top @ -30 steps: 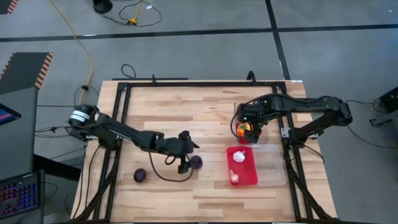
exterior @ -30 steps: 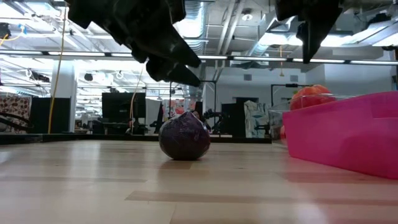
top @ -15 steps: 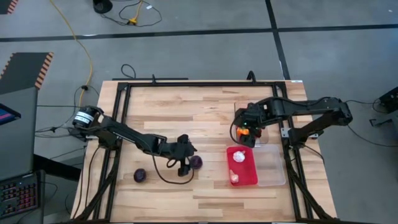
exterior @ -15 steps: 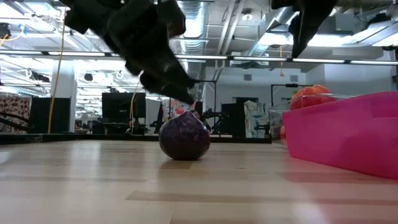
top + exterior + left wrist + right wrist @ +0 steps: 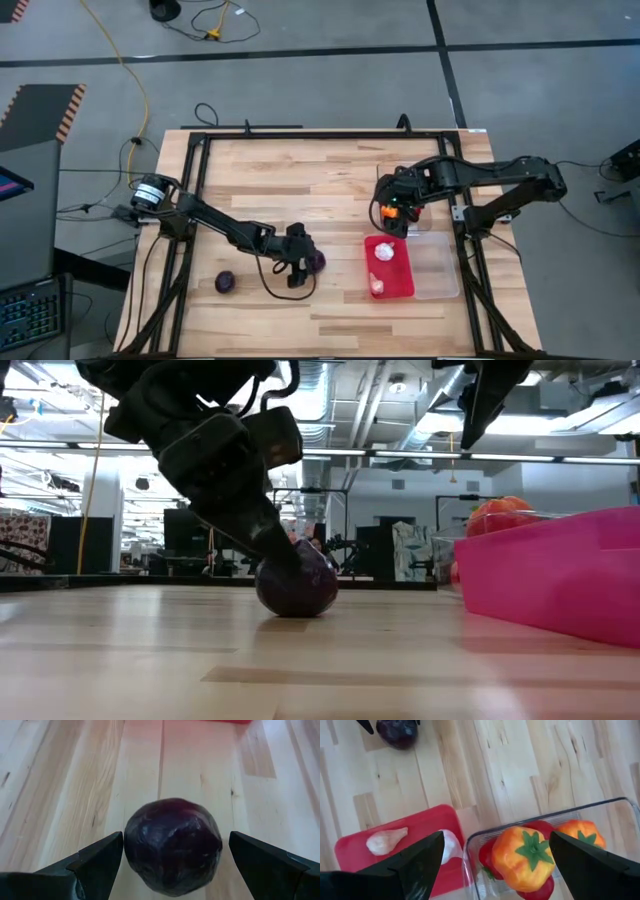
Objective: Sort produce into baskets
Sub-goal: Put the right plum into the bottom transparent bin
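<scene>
A dark purple ball (image 5: pixel 172 845) rests on the wooden table (image 5: pixel 330 180), left of the red basket (image 5: pixel 400 285). My left gripper (image 5: pixel 307 261) is low over it, slanting down, open, with one finger on each side of the ball (image 5: pixel 305 580). Whether a finger touches it I cannot tell. A second purple ball (image 5: pixel 226 281) lies nearer the table's left edge. My right gripper (image 5: pixel 393 207) hangs open above a clear basket (image 5: pixel 600 805) holding orange pieces with green tops (image 5: pixel 522 857) and red ones. Two white garlic bulbs (image 5: pixel 385 841) lie in the red basket.
A second clear basket (image 5: pixel 437 268) stands against the right side of the red one. A black metal frame (image 5: pixel 200 190) runs around the table's edges. Bare wood lies along the far side and the near left.
My left gripper has come down and a little toward the table's right, from above the purple ball to the ball's own height, still open. The ball has stayed in place. My right gripper has shifted slightly toward the table's left over the clear basket and tipped a little.
</scene>
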`<state>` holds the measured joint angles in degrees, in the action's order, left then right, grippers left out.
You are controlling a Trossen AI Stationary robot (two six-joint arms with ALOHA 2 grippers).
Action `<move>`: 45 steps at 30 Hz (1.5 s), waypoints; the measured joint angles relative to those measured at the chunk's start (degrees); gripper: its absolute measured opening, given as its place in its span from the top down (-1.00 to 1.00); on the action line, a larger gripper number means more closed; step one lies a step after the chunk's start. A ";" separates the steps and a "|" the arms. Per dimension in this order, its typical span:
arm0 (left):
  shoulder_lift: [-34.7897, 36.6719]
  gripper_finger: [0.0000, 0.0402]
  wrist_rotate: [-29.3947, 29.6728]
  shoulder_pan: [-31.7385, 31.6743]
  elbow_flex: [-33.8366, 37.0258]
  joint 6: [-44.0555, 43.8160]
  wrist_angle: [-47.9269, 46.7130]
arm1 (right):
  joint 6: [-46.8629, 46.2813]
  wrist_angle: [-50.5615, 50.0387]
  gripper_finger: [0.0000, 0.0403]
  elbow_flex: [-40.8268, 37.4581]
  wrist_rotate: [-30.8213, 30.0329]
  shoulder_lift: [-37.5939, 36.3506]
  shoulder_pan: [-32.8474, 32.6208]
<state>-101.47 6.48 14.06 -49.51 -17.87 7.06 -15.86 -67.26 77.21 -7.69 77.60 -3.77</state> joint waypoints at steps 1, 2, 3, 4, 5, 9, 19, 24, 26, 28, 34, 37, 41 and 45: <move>0.02 -0.75 0.01 0.00 0.00 0.00 0.13 | 0.00 0.18 -0.92 0.00 0.01 0.00 0.00; 0.02 -0.75 0.07 0.00 0.00 0.00 0.14 | 0.00 0.45 -0.92 0.00 0.01 0.00 0.00; 0.02 -0.75 0.07 0.00 0.00 0.00 0.12 | -0.02 0.63 -0.92 0.00 0.05 0.00 -0.02; 0.02 -0.75 0.07 0.00 0.00 0.00 0.11 | -0.02 0.72 -0.92 0.00 0.08 0.00 -0.01; 0.03 -0.75 0.08 0.00 0.00 0.00 0.13 | -0.02 0.82 -0.92 0.00 0.08 0.00 0.00; 0.04 -0.71 0.20 0.00 0.00 0.02 -0.34 | -0.04 2.79 -0.92 0.00 0.08 0.00 0.02; 0.04 -0.37 0.23 0.00 0.00 1.09 -0.23 | -0.11 6.52 -0.92 0.00 0.10 0.00 0.04; 0.07 -0.28 0.22 0.00 0.00 1.11 -0.12 | -0.12 6.51 -0.92 -0.02 0.10 0.00 0.04; 0.07 -0.27 0.22 -0.01 0.00 1.10 -0.08 | -0.11 6.51 -0.92 -0.02 0.10 0.00 0.04; 0.07 -0.27 0.20 -0.02 0.00 1.06 -0.04 | -0.11 6.51 -0.92 -0.02 0.12 0.00 0.04; 0.31 -0.26 -0.06 -0.87 0.00 0.17 0.75 | -0.24 6.51 -0.92 -0.02 0.14 0.00 0.04; 0.31 -0.26 -0.10 -1.50 -0.62 0.15 1.28 | -0.24 6.51 -0.92 -0.02 0.18 0.00 0.04; 0.31 -0.26 -0.05 -2.61 -3.59 3.67 1.56 | -0.43 6.51 -0.92 -0.02 0.22 0.00 0.04; 0.31 -0.26 1.37 -3.90 -7.82 10.09 1.54 | -4.42 6.66 -0.92 -0.02 0.31 0.00 0.04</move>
<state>-101.16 7.85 10.17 -57.34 -7.78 8.60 -20.28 -60.60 77.19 -7.38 77.60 -3.73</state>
